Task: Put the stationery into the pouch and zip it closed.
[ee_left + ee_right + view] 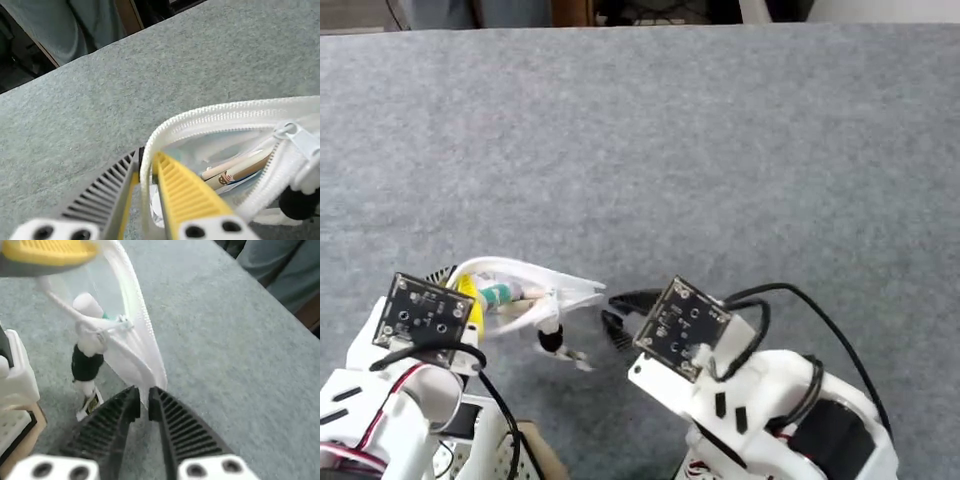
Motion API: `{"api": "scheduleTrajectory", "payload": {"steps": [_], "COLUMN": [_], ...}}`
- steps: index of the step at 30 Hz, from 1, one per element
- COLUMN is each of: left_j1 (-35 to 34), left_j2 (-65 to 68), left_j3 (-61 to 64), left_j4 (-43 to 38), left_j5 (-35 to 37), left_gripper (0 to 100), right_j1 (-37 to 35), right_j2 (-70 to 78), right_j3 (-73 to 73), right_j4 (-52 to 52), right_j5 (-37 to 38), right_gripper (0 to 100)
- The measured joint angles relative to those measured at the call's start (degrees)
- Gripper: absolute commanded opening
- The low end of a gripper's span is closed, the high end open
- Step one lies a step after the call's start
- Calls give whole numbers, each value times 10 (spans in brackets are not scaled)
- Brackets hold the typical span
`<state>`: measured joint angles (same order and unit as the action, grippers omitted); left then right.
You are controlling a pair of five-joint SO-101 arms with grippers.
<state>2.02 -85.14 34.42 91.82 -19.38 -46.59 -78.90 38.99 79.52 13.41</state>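
A clear pouch (525,292) with a white zipper is held up above the table near its front edge, its mouth gaping. Inside it are pencils (235,172) and a white-capped stick (87,305). My left gripper (146,157), with one yellow finger (470,290), is shut on the pouch's zipper edge (150,145) at its left end. The zipper pull (295,134) sits near the other end, and a black bead charm (86,364) hangs from it. My right gripper (143,395) has black fingers a narrow gap apart, right at the pouch's pointed right tip (598,289), holding nothing.
Grey felt (720,150) covers the table, with open room behind and to the right of the pouch. A brown board (538,452) with a white block (15,385) sits by the left arm's base at the front edge.
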Motion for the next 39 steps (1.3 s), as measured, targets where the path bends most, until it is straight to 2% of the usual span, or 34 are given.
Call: {"api": "scheduleTrajectory", "payload": {"steps": [2, 9, 12, 17, 21, 26, 32, 39], "left_j1": [0, 0, 0, 0, 0, -1, -1, -1], "left_j2": [0, 0, 0, 1, 1, -18, -24, -24], "left_j3": [2, 42, 55, 57, 57, 59, 60, 60], "left_j4": [-7, -77, -101, -108, -108, -108, -107, -107], "left_j5": [19, 119, 144, 152, 152, 154, 155, 155], "left_gripper": [28, 28, 28, 28, 28, 28, 28, 28], "right_j1": [1, 1, 0, -1, -1, -49, -84, -85], "right_j2": [0, 0, 0, 0, 5, 5, 5, 4], "right_j3": [-25, -62, -35, 95, 185, 190, 178, 98], "right_j4": [0, 81, 73, -49, -186, -244, -241, -125], "right_j5": [0, 0, -15, -76, -87, -120, -142, -143], "right_gripper": [220, 165, 166, 163, 163, 163, 163, 163]}}
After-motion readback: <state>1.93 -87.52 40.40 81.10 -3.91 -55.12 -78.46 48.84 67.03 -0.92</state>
